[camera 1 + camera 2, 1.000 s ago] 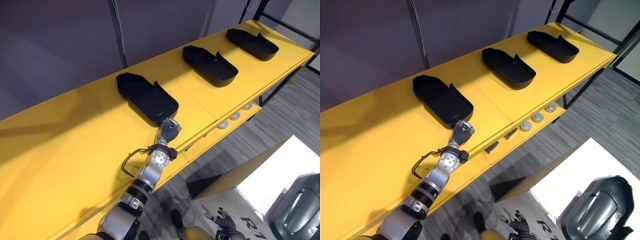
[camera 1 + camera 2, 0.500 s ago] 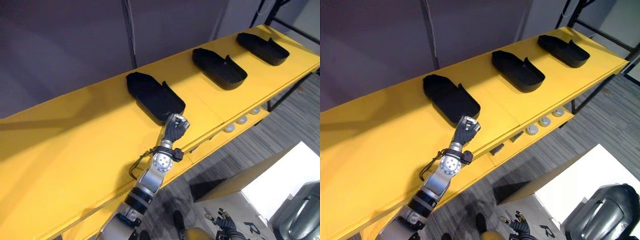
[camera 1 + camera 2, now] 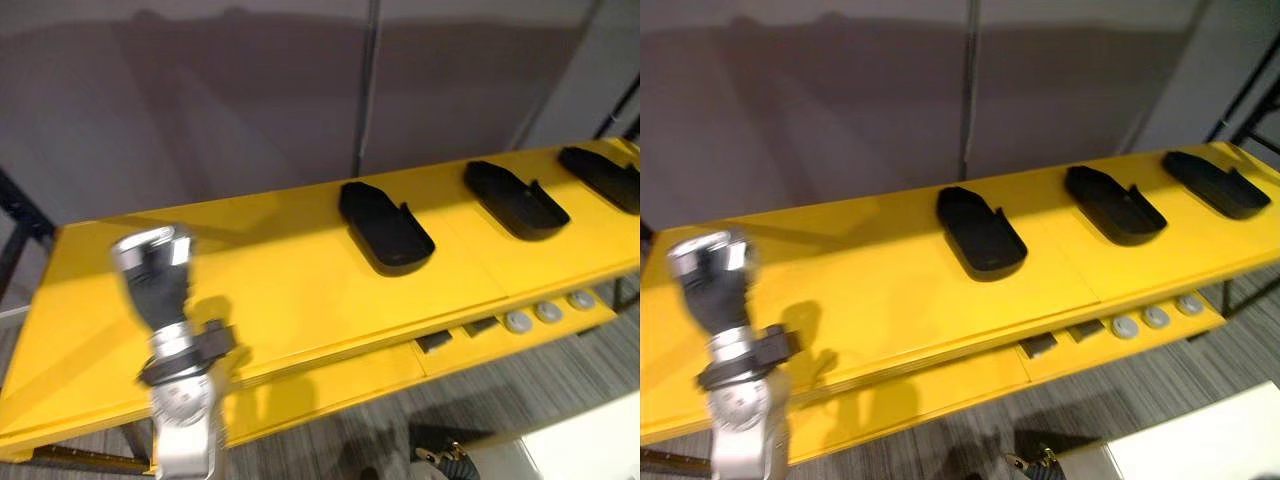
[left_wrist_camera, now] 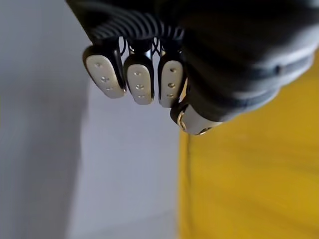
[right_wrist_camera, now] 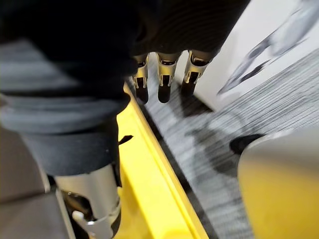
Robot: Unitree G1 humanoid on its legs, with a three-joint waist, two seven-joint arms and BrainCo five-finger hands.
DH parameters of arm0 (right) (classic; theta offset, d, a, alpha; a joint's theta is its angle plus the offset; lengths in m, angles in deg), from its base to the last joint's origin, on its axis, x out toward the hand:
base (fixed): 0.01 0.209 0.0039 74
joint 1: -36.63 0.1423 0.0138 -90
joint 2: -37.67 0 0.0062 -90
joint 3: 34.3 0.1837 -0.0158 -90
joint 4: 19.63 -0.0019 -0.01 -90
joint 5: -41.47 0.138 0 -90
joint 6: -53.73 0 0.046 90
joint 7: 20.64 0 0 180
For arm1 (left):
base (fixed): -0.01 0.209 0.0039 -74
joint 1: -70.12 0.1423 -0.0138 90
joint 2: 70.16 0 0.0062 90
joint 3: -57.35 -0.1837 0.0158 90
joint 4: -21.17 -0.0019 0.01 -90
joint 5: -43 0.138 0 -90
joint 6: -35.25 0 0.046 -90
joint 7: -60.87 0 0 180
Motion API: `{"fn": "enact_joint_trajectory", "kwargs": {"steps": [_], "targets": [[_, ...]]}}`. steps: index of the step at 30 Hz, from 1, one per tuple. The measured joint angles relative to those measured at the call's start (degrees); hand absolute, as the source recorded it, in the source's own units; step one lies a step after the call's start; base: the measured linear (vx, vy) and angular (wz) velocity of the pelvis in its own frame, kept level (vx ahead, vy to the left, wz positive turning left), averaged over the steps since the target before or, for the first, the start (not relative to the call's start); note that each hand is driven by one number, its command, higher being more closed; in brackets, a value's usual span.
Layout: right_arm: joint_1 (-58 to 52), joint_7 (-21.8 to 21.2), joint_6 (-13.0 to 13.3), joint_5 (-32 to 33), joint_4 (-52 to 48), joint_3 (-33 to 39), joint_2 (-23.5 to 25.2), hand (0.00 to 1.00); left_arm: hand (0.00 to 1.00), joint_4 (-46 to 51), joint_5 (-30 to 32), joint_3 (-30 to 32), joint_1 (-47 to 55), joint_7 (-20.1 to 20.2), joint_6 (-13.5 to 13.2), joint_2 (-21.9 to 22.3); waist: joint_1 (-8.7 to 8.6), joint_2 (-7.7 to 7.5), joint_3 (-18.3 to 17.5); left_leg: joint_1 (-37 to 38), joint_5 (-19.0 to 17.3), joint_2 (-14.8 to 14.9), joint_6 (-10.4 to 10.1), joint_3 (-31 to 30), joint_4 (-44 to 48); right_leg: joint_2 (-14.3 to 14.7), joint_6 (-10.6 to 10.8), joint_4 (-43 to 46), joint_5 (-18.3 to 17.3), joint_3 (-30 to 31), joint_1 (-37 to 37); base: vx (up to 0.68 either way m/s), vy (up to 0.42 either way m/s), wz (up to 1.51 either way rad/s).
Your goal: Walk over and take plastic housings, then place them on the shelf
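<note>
Black plastic housings point(image 3: 385, 226) lie three in a row on the yellow shelf point(image 3: 270, 290), and neither hand touches them.
They run from 12 toward 3 o'clock. At 10 o'clock the left hand point(image 3: 153, 275) has its fingers curled into an empty fist. The right hand point(image 5: 163, 82) hangs with its fingers loosely straight over the grey floor point(image 5: 209, 149).

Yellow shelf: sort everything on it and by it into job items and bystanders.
Job: left housing, middle housing, right housing, all black plastic; yellow shelf; left hand, curled, empty.
Lying about: grey discs and dark blocks on the lower ledge.
</note>
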Motion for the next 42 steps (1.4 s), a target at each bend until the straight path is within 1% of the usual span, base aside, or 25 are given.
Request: {"fn": "enact_joint_trajectory", "kwargs": {"steps": [1, 2, 3, 4, 5, 7, 9, 10, 11, 12, 13, 14, 15, 17, 18, 20, 22, 26, 28, 30, 35, 42], "targets": [[0.18, 0.01, 0.00, -0.07, -0.15, -0.88, 0.20, 0.00, 1.00, -0.05, -1.03, 3.29, 2.68, -1.47, 0.00, 1.00, 0.47, -0.07, -0.31, -0.42, -0.02, -0.25, -0.01, -0.89, 0.33, -0.32, 0.12, 0.33, -0.37, -0.88, 0.00, 0.02, 0.012, 0.43], [0.43, -0.01, 0.00, -0.13, -0.25, -0.96, 0.76, 0.00, 1.00, -0.53, -1.87, 6.08, 5.29, -2.58, 0.01, 2.03, 0.55, -0.14, -0.55, -0.87, -0.03, -0.54, -0.04, -1.82, 0.59, -0.71, 0.14, 0.79, -0.88, -2.06, -0.04, 0.02, 0.011, 0.44], [0.47, -0.01, 0.00, -0.17, -0.38, -1.11, 1.00, 0.00, 1.00, -1.11, -1.93, 7.23, 6.60, -2.94, 0.02, 2.61, 0.59, -0.15, -0.57, -0.95, -0.04, -0.69, -0.04, -2.39, 0.75, -0.90, 0.18, 1.24, -1.26, -2.35, -0.02, 0.02, 0.013, 0.39], [0.42, -0.04, 0.00, -0.37, -0.62, -1.96, 1.15, 0.00, 1.00, -3.28, -2.32, 8.96, 8.91, -3.34, 0.05, 3.26, 1.00, -0.14, -0.78, -0.91, -0.08, -0.88, -0.06, -2.78, 0.92, -1.23, 0.28, 2.02, -1.81, -2.80, -0.04, 0.02, 0.015, 0.23], [0.33, -0.02, -0.02, -0.77, -1.29, -2.01, 1.20, 0.00, 1.00, -6.51, -3.34, 10.12, 10.63, -3.63, 0.51, 3.79, 1.55, -0.14, -1.13, -1.00, -0.25, -0.94, -0.18, -2.89, 1.25, -1.33, 0.36, 2.02, -1.92, -3.10, 0.11, 0.03, 0.015, 0.15], [0.33, -0.01, -0.02, -1.30, -2.25, -2.03, 1.31, 0.00, 1.00, -11.90, -5.21, 10.84, 11.95, -3.50, 1.40, 4.28, 1.83, -0.20, -1.39, -1.06, -0.28, -1.00, -0.17, -3.10, 1.38, -1.43, 0.40, 2.00, -1.97, -3.57, 0.29, 0.02, 0.011, 0.08], [0.46, -0.01, -0.09, -1.34, -3.75, -3.40, 1.16, 0.00, 1.00, -23.58, -6.79, 10.81, 12.68, -1.08, 3.91, 4.86, 1.84, -0.22, -1.48, -0.95, -0.78, -0.93, -0.05, -2.88, 1.54, -1.45, 0.38, 1.99, -2.05, -3.82, 0.72, 0.00, 0.007, 0.06], [0.53, -0.01, -0.12, -1.34, -4.07, -3.79, 1.18, 0.00, 1.00, -26.98, -7.13, 10.73, 12.65, -0.43, 4.54, 4.86, 1.79, -0.24, -1.53, -0.83, -0.89, -0.89, 0.08, -2.73, 1.54, -1.44, 0.38, 2.00, -2.09, -3.80, 0.81, 0.00, 0.000, 0.00], [0.54, -0.04, -0.16, -1.34, -4.76, -4.37, 1.29, 0.00, 1.00, -34.18, -7.22, 10.71, 12.41, 1.32, 6.11, 4.77, 1.65, -0.25, -1.72, -0.71, -1.27, -0.85, 0.68, -2.39, 1.55, -1.44, 0.43, 2.04, -2.20, -3.74, 0.87, 0.00, 0.005, -0.03], [0.54, -0.02, -0.21, -1.33, -4.78, -4.36, 1.50, 0.00, 1.00, -40.65, -7.19, 10.51, 12.17, 2.79, 7.72, 4.65, 1.53, -0.24, -1.79, -0.65, -1.09, -0.80, 0.41, -2.22, 1.82, -1.50, 0.44, 2.06, -2.19, -3.72, 1.05, 0.00, 0.006, -0.04], [0.47, -0.02, -0.27, -1.32, -4.79, -4.36, 1.56, 0.00, 1.00, -43.61, -6.92, 10.32, 12.05, 3.53, 8.28, 4.61, 1.48, -0.29, -1.86, -0.61, -1.13, -0.79, 0.42, -2.03, 1.90, -1.51, 0.45, 2.06, -2.20, -3.65, 1.08, 0.02, 0.013, -0.06], [0.44, -0.01, -0.44, -1.32, -4.79, -4.34, 1.65, 0.00, 1.00, -49.65, -6.51, 9.52, 11.79, 4.67, 9.02, 4.49, 1.37, -0.29, -1.88, -0.51, -1.23, -0.75, 0.44, -1.57, 1.98, -1.54, 0.46, 2.05, -2.21, -3.49, 1.14, 0.01, 0.014, -0.07], [0.44, 0.00, -0.46, -1.31, -4.79, -4.34, 1.67, 0.00, 1.00, -52.30, -6.60, 9.03, 11.60, 5.16, 9.53, 4.33, 1.35, -0.27, -1.87, -0.48, -1.35, -0.74, 0.29, -1.36, 1.99, -1.56, 0.47, 2.05, -2.21, -3.41, 1.14, 0.01, 0.018, -0.08], [0.45, 0.07, -0.47, -1.28, -4.94, -4.22, 1.81, 0.00, 1.00, -60.80, -5.93, 6.91, 10.58, 6.72, 10.57, 3.77, 1.05, -0.19, -1.82, -0.45, -1.72, -0.58, 0.20, -0.50, 2.22, -1.61, 0.57, 2.05, -2.29, -3.19, 1.21, 0.00, 0.012, -0.05], [0.44, 0.08, -0.47, -1.28, -4.98, -4.19, 1.82, 0.00, 0.00, -61.97, -5.93, 6.51, 10.43, 7.19, 10.73, 3.72, 0.97, -0.09, -1.76, -0.45, -1.83, -0.35, 0.13, 0.31, 2.33, -1.60, 0.59, 2.05, -2.30, -3.06, 1.23, 0.00, 0.006, -0.04], [0.45, 0.41, -0.47, -1.27, -5.02, -4.02, 1.76, 0.00, 0.00, -65.58, -3.57, 5.57, 9.22, 7.81, 10.75, 3.49, 0.61, 0.11, -1.76, -0.44, -2.00, 0.67, -0.11, 3.83, 2.56, -1.58, 0.68, 2.54, -2.68, -2.41, 1.00, 0.00, 0.000, -0.09], [0.35, 0.53, -0.46, -1.21, -5.03, -3.88, 1.79, 0.00, 0.00, -67.65, -2.52, 4.54, 7.73, 8.46, 10.73, 3.25, 0.38, 0.15, -1.78, -0.40, -2.13, 0.72, -0.20, 4.20, 2.57, -1.59, 0.66, 3.23, -3.10, -2.06, 0.58, 0.01, 0.003, -0.10], [0.39, 1.00, -0.46, -1.08, -5.02, -2.81, 1.77, 0.00, 0.00, -69.97, 0.92, 0.05, 4.38, 9.55, 10.63, 2.70, 0.33, 0.39, -1.81, -0.48, -2.30, 1.14, -0.43, 5.52, 2.38, -1.10, 0.46, 3.64, -3.32, -0.83, -0.43, 0.02, -0.002, -0.15], [0.39, 1.04, -0.46, -1.07, -5.02, -2.81, 1.80, 0.00, 0.00, -70.68, 1.96, -1.26, 3.36, 9.76, 10.66, 2.64, 0.19, 0.56, -1.74, -0.31, -2.40, 1.38, -0.59, 6.01, 2.40, -0.83, 0.37, 3.67, -3.40, -0.39, -0.51, 0.03, -0.012, -0.17], [0.52, 1.17, -0.46, -1.07, -4.87, -0.28, 2.18, 0.00, 0.00, -71.95, 3.09, -2.96, 1.92, 9.82, 10.58, 2.42, 0.33, 0.95, -1.59, 0.31, -2.46, 1.80, -0.69, 6.99, 1.97, -0.31, 0.28, 3.66, -3.48, 0.73, -0.64, 0.04, -0.016, -0.23], [0.77, 2.24, -0.44, -1.08, -4.26, 1.90, 2.11, 0.00, 0.00, -74.20, 4.12, -4.40, 0.89, 9.80, 10.57, 2.29, 0.20, 1.54, -1.67, 0.47, -2.55, 2.23, -1.11, 7.86, 1.50, 0.25, 0.17, 3.62, -3.55, 1.50, -1.29, 0.03, -0.010, -0.13], [1.41, 2.34, -0.36, -1.32, -3.37, 2.02, 2.13, 0.00, 0.00, -76.82, 5.49, -7.24, -0.16, 9.76, 10.56, 0.76, 0.10, 1.49, -1.73, 1.41, -2.63, 2.35, -1.33, 8.82, 1.09, 0.77, 0.11, 3.68, -3.57, 3.01, -1.54, 0.00, 0.002, -0.11]]}}
